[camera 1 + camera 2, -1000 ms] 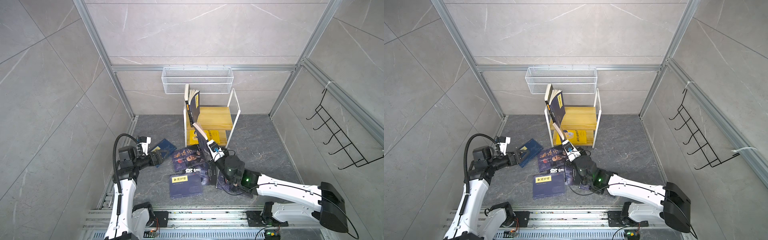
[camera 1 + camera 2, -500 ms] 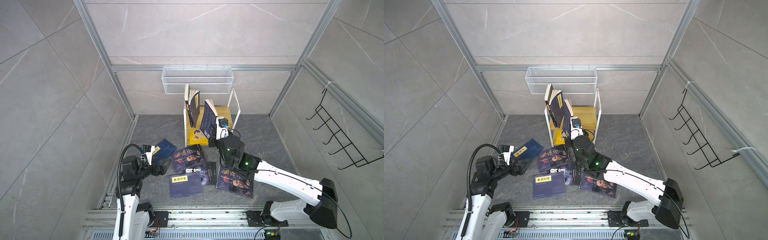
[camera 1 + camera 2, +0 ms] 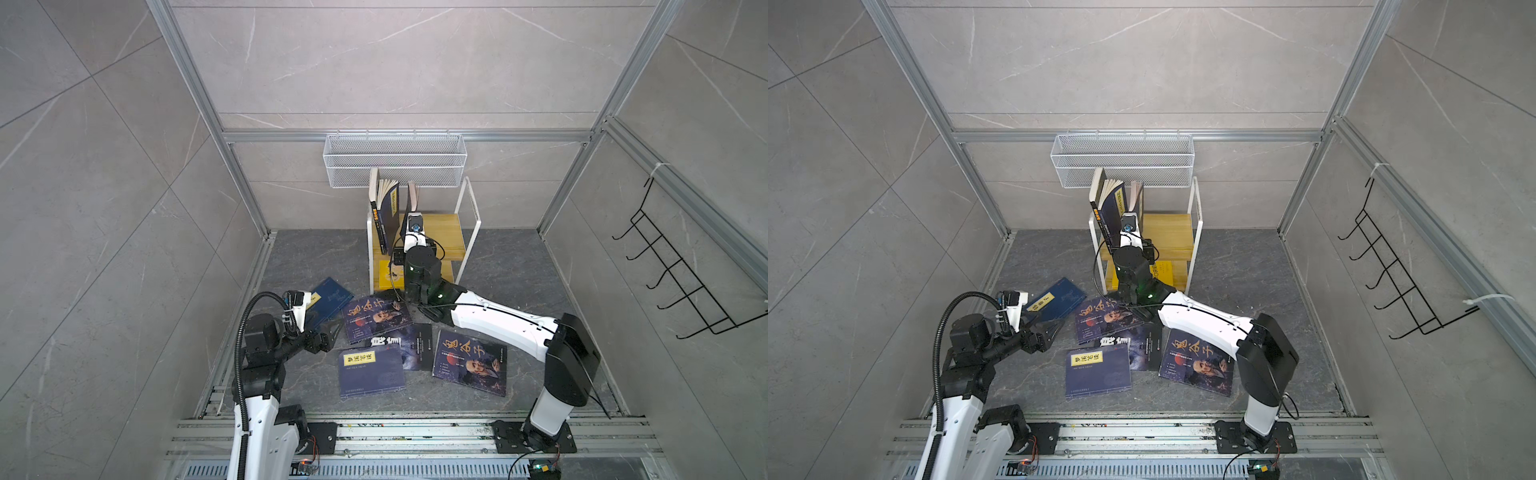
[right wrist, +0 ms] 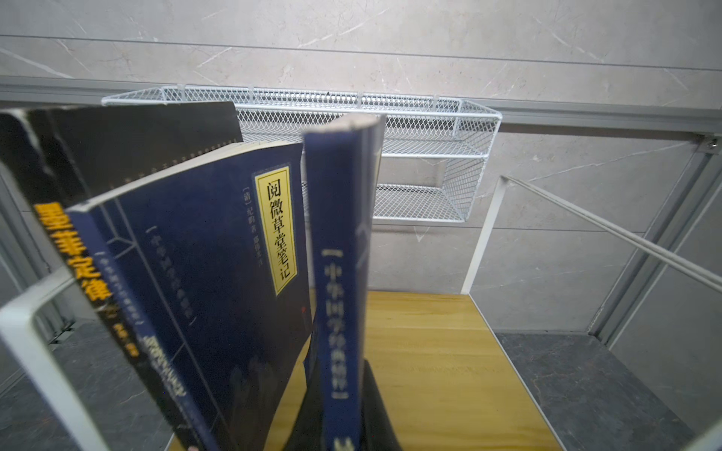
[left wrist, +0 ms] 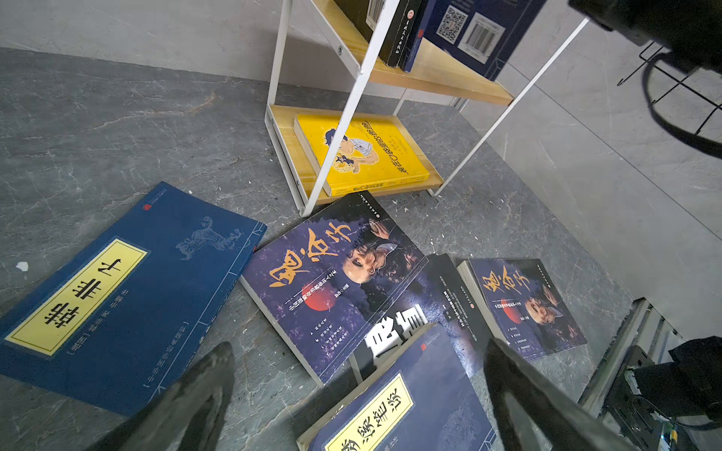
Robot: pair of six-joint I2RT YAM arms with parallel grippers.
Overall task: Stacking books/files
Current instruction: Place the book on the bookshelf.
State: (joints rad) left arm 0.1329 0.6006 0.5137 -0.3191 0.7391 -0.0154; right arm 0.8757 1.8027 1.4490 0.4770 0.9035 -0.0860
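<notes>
Shelf [image 3: 446, 230] against the far wall, two books [image 3: 390, 208] leaning at the left of its top board, a yellow book [image 3: 388, 275] lying flat on the lower board. Just right of the leaning pair, the right claw [image 4: 343, 421] is pinched tight on a navy book [image 4: 340, 273], spine upright. Nearer, five floor books [image 3: 370, 372] lie flat, some overlapping. Left claw [image 5: 359, 347] hangs over their left side, spread wide, holding nothing.
</notes>
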